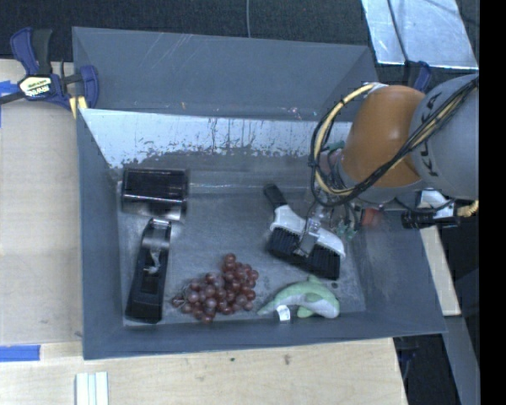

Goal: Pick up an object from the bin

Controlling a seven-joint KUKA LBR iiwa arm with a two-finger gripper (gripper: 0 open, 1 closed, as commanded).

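Camera view, looking down: the claw [312,236] sits low over a black-and-white brush [284,241] in the right half of the grey bin [228,133], right on top of its white body. Honestly can't tell if the claw is open or closed from here. Just below the brush lies a pale green curved thing [304,300], and a bunch of dark red grapes [219,288] is next to that. Over on the left there's a black tape dispenser [149,275] with a flat black box [154,187] just above it.
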